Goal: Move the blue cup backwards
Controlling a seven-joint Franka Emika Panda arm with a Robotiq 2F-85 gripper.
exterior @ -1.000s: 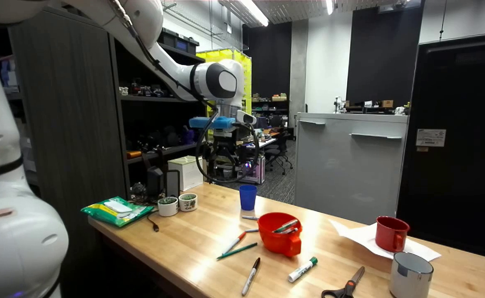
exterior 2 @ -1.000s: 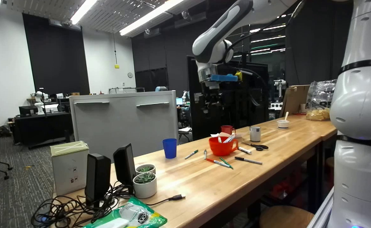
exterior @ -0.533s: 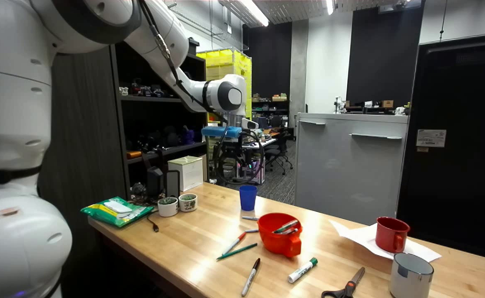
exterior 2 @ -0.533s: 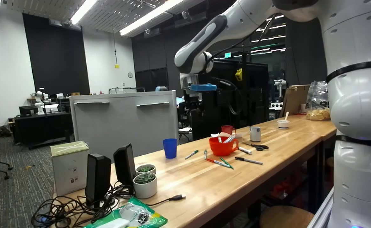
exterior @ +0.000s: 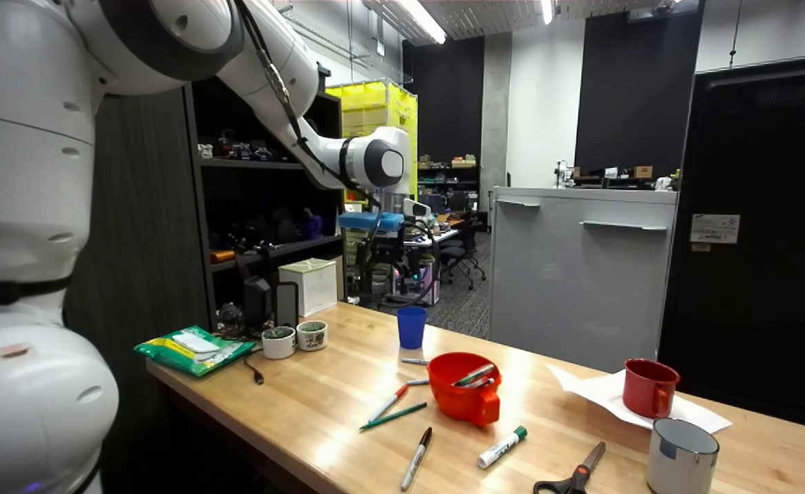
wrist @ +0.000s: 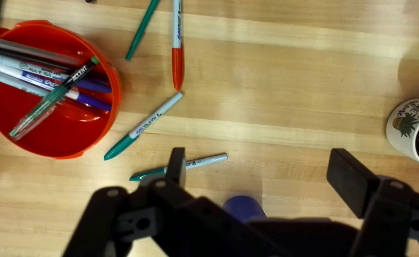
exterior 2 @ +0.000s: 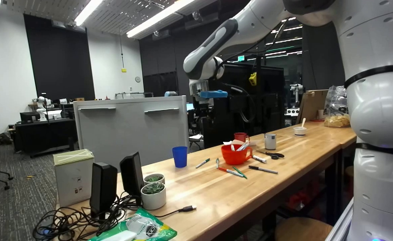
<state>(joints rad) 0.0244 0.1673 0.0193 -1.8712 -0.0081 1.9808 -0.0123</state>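
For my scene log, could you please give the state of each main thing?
Black fingers: apart, holding nothing.
Blue plastic tumbler: upright, ungripped.
Red plastic handled bowl: upright, holding pens.
Dark red cylindrical mug: upright, on white paper.
Black scissors: apparently closed.
White round pots: upright, planted.

Blue cup [exterior: 412, 328]: plain solid-blue tumbler, taller than wide, slight taper to the base. Standing upright, mouth up, on the wooden tabletop [exterior 2: 209, 194], near its far edge in both exterior views. Partly hidden in wrist view, bottom centre.
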